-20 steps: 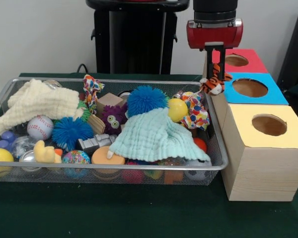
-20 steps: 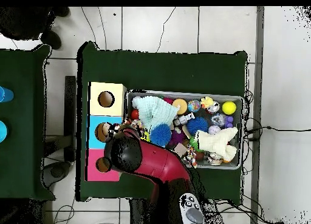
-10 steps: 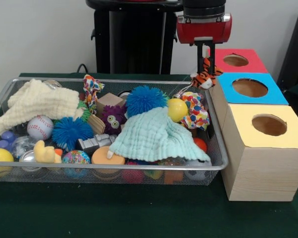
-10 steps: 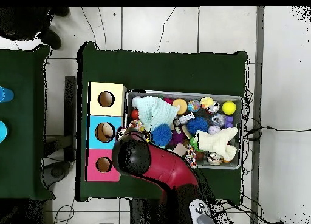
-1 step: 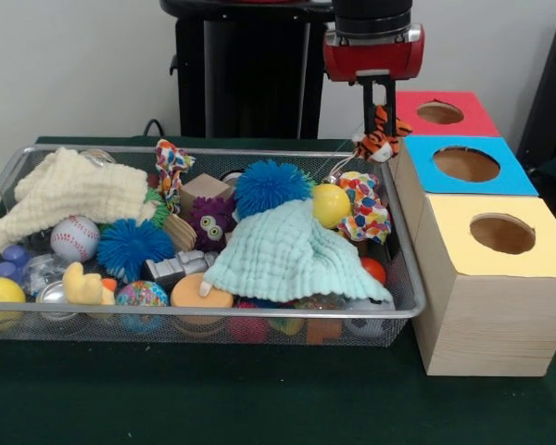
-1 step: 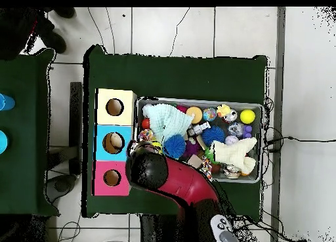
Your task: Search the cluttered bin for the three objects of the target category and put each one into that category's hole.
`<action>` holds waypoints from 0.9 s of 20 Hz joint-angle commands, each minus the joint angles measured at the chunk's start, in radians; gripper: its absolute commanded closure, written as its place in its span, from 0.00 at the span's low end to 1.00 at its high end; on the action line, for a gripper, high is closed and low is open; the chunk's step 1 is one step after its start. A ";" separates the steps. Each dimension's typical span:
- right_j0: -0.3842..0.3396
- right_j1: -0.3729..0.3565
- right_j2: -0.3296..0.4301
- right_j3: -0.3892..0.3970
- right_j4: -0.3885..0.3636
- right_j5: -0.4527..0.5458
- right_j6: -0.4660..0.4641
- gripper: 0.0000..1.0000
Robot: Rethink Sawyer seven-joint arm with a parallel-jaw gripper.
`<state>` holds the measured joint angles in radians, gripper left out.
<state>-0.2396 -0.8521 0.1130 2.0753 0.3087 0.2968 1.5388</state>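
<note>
My gripper (image 5: 383, 109) hangs from the red wrist at the bin's far right corner, level with the gap between the bin and the red box (image 5: 463, 123). It is shut on a small orange-and-black striped tiger toy (image 5: 374, 139), which dangles in the air above the bin's rim. The blue box (image 5: 500, 176) and the yellow box (image 5: 528, 250) stand in a row in front of the red one, each with a round hole on top. From overhead, the red arm (image 6: 154, 172) covers the gripper and the toy.
The wire bin (image 5: 213, 316) is full: a mint cloth (image 5: 287, 250), a blue spiky ball (image 5: 273, 187), a yellow ball (image 5: 332, 204), a patchwork plush (image 5: 366, 211), a cream cloth (image 5: 74, 190), a baseball (image 5: 74, 238). Something pale lies in the blue box's hole (image 6: 115, 141).
In the front view the gripper has carried the tiger toy left and slightly up, away from the blue box toward the bin's far right corner.
</note>
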 commanded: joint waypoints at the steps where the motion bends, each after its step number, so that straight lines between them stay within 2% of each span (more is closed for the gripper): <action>1: 0.011 -0.016 0.072 -0.007 0.020 0.147 0.163 1.00; 12: 0.038 -0.045 0.102 0.030 0.085 0.159 0.210 1.00; 15: 0.087 -0.034 0.039 -0.021 0.051 0.236 0.232 1.00; 18: 0.104 -0.025 0.028 -0.031 0.051 0.243 0.238 1.00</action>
<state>-0.1673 -0.8788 0.1166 2.0801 0.3271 0.3853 1.5388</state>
